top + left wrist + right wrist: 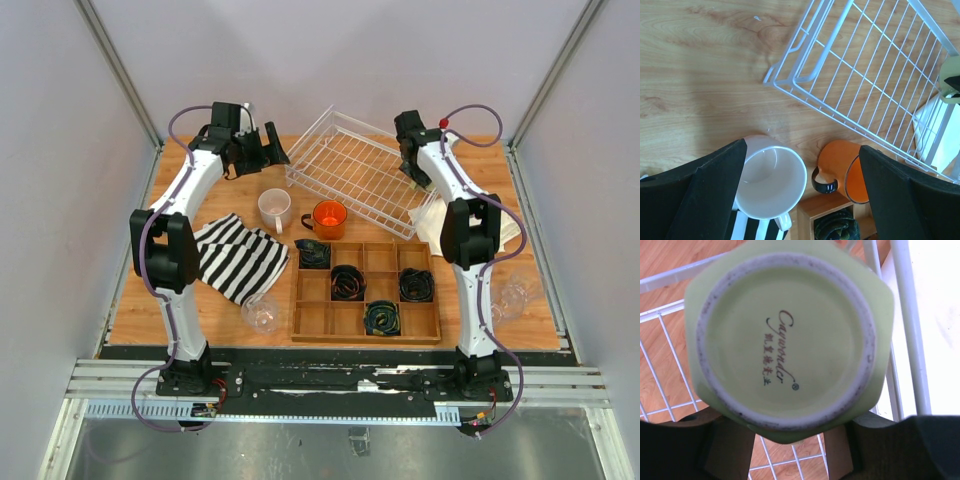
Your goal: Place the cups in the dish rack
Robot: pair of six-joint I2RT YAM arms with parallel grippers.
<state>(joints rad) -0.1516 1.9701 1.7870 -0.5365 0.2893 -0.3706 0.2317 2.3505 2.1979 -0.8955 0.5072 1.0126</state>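
The white wire dish rack (350,168) lies at the back middle, also in the left wrist view (875,75). My right gripper (412,172) is over its right side, opening to let go of the pale yellow-green mug (785,335), whose base faces the wrist camera; the mug rests upside down on the rack wires (655,315). The mug also shows in the left wrist view (951,80). My left gripper (268,150) is open and empty (802,150), high above the white mug (771,177) and the orange mug with dark handle (840,170). Both stand upright in front of the rack (275,208) (329,215).
A clear tumbler (262,315) lies by the front edge and another (515,290) at the right. A wooden compartment tray (312,318) of black cables sits front centre. A striped cloth (240,258) lies left, a white cloth (430,228) right of the rack.
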